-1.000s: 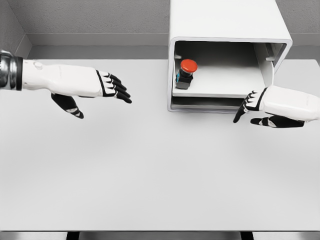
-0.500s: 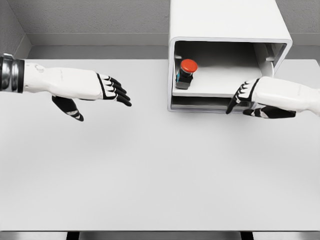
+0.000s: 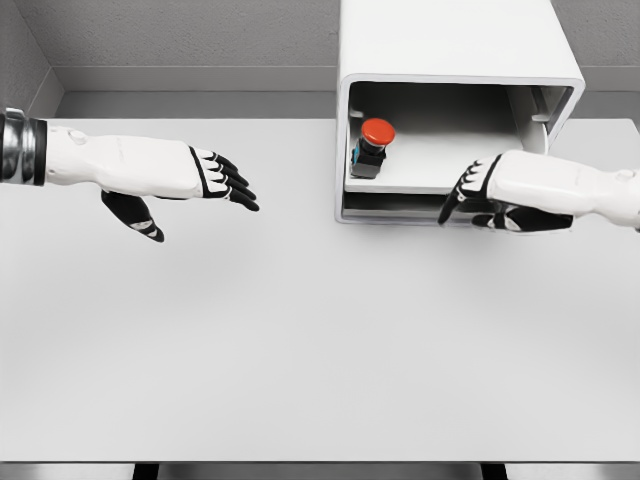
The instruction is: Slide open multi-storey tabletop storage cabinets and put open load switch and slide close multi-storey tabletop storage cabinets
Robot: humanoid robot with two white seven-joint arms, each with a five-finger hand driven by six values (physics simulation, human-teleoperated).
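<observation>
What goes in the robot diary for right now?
switch in cabinet drawer | right hand at drawer front | left hand open, idle

Switch [image 3: 371, 146] in open cabinet [image 3: 455, 60] — upright

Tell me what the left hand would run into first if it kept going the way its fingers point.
The left hand points right and slightly down, over the bare table. That line seems to pass below the cabinet and reach the right hand first, though depth is unclear.
</observation>
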